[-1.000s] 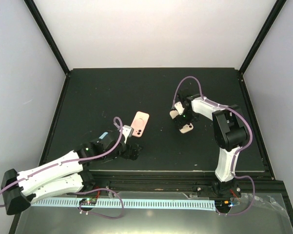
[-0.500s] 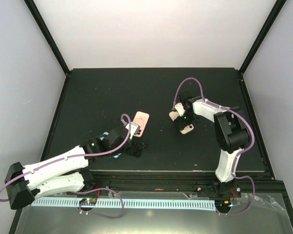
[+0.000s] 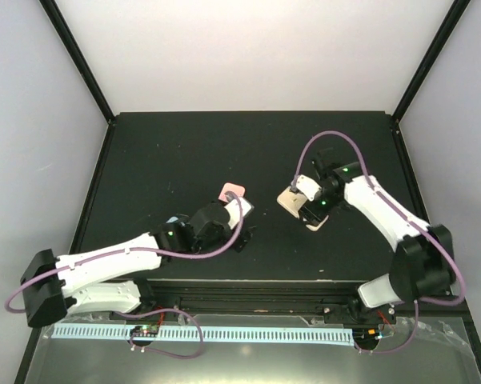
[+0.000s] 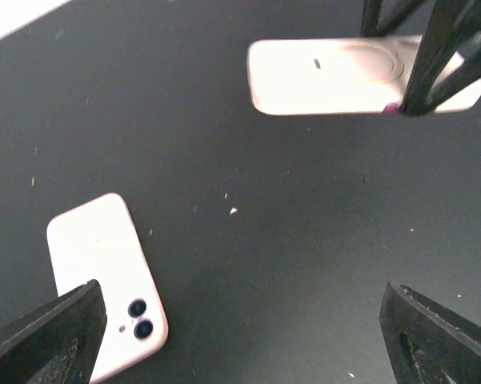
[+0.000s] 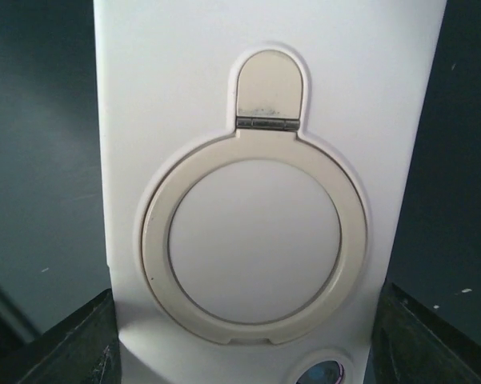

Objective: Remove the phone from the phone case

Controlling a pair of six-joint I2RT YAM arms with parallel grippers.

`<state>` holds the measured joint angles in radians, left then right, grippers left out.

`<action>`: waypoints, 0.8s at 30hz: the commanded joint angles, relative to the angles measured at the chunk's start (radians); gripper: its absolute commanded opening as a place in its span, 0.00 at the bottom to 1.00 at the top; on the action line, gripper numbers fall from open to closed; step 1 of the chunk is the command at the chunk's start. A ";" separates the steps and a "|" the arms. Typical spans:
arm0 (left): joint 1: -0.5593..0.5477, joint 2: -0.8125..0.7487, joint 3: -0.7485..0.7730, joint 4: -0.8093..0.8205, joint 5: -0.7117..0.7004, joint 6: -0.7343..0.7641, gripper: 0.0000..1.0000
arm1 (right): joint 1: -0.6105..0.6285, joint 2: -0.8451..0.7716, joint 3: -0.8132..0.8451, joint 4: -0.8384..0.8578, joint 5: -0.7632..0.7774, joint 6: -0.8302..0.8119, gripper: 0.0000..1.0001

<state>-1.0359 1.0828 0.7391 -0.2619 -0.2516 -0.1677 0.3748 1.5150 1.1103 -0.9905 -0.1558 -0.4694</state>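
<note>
Cream case (image 5: pixel 240 160) clamped in right end effector (image 3: pixel 308 208); pink phone (image 4: pixel 104 280) lies just beyond wide-open, empty left end effector (image 3: pixel 240 218).

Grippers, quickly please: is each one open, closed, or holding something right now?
Left gripper: open, holding nothing.
Right gripper: closed on the phone case.
</note>
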 commanded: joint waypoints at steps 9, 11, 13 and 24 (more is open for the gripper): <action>-0.341 0.137 0.006 0.363 -0.345 0.799 0.90 | 0.026 -0.188 -0.001 -0.293 -0.312 -0.254 0.46; -0.370 0.150 -0.012 0.417 -0.350 0.892 0.83 | 0.053 -0.197 -0.001 -0.316 -0.330 -0.267 0.46; -0.383 0.181 0.009 0.432 -0.387 0.940 0.79 | 0.086 -0.205 -0.003 -0.335 -0.341 -0.270 0.46; -0.386 0.335 0.113 0.285 -0.311 1.063 0.59 | 0.156 -0.210 -0.003 -0.382 -0.408 -0.273 0.48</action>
<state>-1.4170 1.3857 0.7959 0.0517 -0.5491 0.8207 0.5198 1.3285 1.1027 -1.3533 -0.5011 -0.7258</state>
